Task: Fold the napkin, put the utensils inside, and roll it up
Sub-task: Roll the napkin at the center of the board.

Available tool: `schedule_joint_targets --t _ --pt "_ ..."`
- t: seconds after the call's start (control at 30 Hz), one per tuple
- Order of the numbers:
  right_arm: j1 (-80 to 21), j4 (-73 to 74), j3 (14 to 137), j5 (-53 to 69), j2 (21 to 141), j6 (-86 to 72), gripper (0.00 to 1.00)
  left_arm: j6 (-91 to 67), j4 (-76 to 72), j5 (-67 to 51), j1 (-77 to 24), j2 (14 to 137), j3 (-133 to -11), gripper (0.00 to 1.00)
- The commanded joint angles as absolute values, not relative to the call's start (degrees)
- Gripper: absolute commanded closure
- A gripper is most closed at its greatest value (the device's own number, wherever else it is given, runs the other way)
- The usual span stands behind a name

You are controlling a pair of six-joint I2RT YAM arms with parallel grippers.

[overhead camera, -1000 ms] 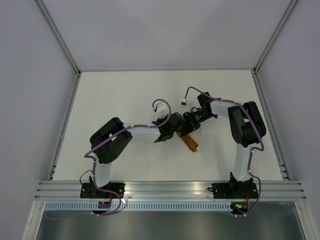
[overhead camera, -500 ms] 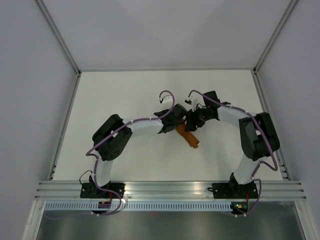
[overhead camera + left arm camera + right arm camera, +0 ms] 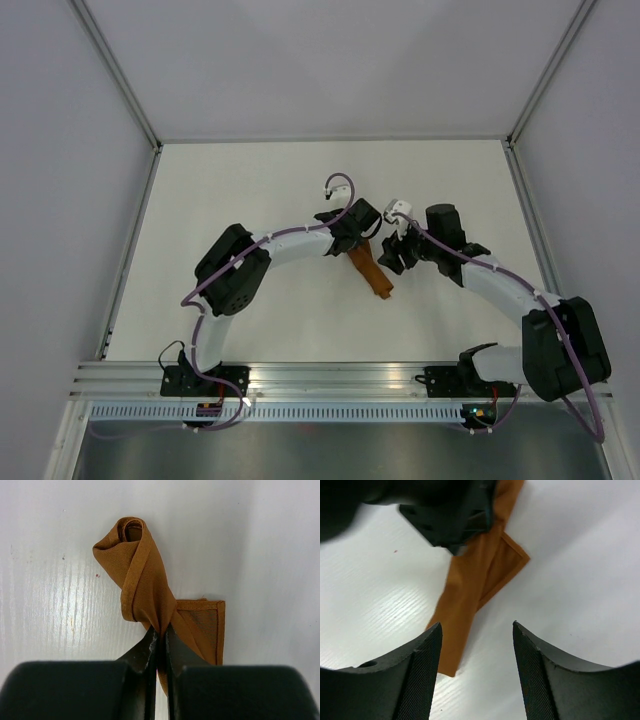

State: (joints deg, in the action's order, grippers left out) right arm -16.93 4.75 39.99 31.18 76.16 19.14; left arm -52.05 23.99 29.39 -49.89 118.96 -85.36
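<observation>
At the centre of the table (image 3: 250,190), the left gripper (image 3: 160,632) pinches the rolled rust-orange napkin (image 3: 145,580) tight while the right gripper (image 3: 477,630) hovers open beside it; a firm, even hold should keep the roll from unwinding.

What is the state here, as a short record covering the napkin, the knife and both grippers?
napkin: rolled into a narrow bundle with one flat corner sticking out, lying on the table
knife: not visible; cannot tell whether it is inside the roll
left gripper: shut on the napkin
right gripper: open, holding nothing
</observation>
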Motion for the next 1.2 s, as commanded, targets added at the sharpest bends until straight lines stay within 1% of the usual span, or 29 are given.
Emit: schedule_joint_targets --t 0.0,0.07,0.13,0.17,0.27,0.47,0.7,0.8,0.9,0.97,1.17 --pt "-22.22 -1.21 36.31 25.59 71.12 22.75 0.36 -52.9 30.4 26.72 -49.4 122.08 -87.36 0.89" --pt "-26.95 -3.33 33.59 22.6 70.14 23.46 0.36 -53.7 31.11 26.37 -49.31 122.78 -87.97 0.89" --pt "-29.52 -5.61 32.26 18.38 69.7 24.6 0.36 -54.58 31.81 25.32 -48.87 123.22 -88.24 0.88" --pt "-31.97 -6.58 31.04 14.8 69.52 24.87 0.36 -55.02 31.99 25.05 -48.69 123.4 -88.5 0.88" --pt "-35.58 -9.4 29.89 11.0 70.13 26.19 0.35 -55.63 32.52 24.35 -48.52 123.92 -88.86 0.87" --pt "-41.21 -14.05 29.36 0.89 74.96 28.12 0.36 -56.51 33.05 23.12 -48.25 124.72 -89.38 0.86" --pt "-44.73 -14.67 31.03 -6.5 81.37 30.06 0.36 -56.95 33.22 22.15 -47.9 125.16 -89.21 0.85" --pt "-45.35 -14.42 31.99 -8.61 84.19 30.06 0.37 -56.95 33.22 21.8 -47.9 125.33 -89.3 0.85" --pt "-45.35 -14.5 31.99 -9.75 86.13 30.06 0.39 -56.95 33.13 21.36 -47.81 125.51 -89.3 0.82" --pt "-45.44 -14.5 31.99 -10.8 87.44 29.97 0.41 -56.78 33.05 21.09 -47.55 125.59 -89.3 0.82" --pt "-45.53 -15.03 31.29 -13.88 87.27 31.29 0.4 -56.43 33.13 19.87 -47.29 125.77 -89.12 0.8"
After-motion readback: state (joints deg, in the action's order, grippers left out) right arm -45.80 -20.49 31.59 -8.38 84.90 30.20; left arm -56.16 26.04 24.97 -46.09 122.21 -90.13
